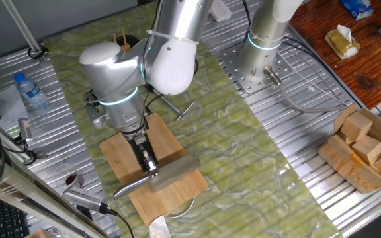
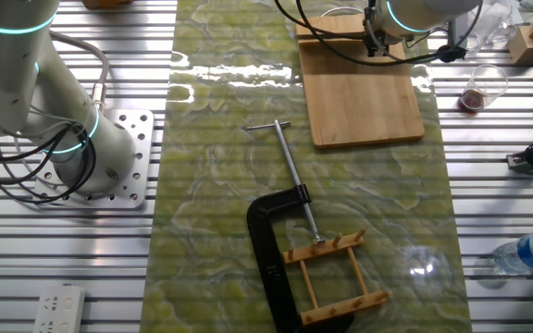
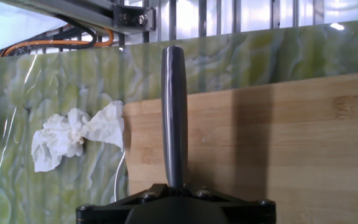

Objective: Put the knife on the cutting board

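the hand [image 1: 149, 166] is closed on the knife [image 1: 166, 176] where blade meets handle, the cleaver held on edge across the near end of the cutting board [image 1: 126, 151], so the placing step looks nearly finished; next it should let go and lift straight up.

grey knife [image 1: 167, 174], lt-brown board [image 2: 364, 111], green mat [image 2: 220, 213]

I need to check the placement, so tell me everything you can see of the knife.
The knife is an all-metal cleaver with a broad grey rectangular blade and a slim rounded silver handle. It is held on edge across the near end of the cutting board, its handle reaching past the board's edge. The gripper stands over it where blade meets handle; it is closed on the knife.
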`<state>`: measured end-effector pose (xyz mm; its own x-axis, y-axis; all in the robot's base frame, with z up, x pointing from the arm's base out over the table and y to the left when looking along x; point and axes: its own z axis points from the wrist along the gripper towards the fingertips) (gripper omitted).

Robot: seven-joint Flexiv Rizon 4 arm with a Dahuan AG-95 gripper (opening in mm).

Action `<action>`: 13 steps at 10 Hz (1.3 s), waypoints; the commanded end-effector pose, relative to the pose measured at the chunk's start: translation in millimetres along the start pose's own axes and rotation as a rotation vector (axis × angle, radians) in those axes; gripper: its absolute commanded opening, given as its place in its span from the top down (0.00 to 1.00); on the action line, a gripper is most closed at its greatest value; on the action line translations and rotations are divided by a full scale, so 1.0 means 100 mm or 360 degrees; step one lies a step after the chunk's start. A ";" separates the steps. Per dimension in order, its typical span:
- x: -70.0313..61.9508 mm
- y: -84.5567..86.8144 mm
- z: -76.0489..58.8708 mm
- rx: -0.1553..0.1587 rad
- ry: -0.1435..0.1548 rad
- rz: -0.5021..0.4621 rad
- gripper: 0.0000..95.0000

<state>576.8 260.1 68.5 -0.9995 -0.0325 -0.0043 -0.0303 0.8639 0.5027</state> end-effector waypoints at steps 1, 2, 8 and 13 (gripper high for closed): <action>0.01 -0.01 0.01 0.0002 0.0001 -0.0006 1.00; 0.00 -0.02 0.01 0.0001 0.0002 -0.0010 1.00; 0.00 -0.02 0.00 0.0019 0.0002 -0.0039 1.00; -0.01 -0.02 -0.01 0.0026 0.0008 -0.0048 1.00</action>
<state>577.6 257.4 68.4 -0.9981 -0.0604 -0.0125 -0.0588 0.8709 0.4879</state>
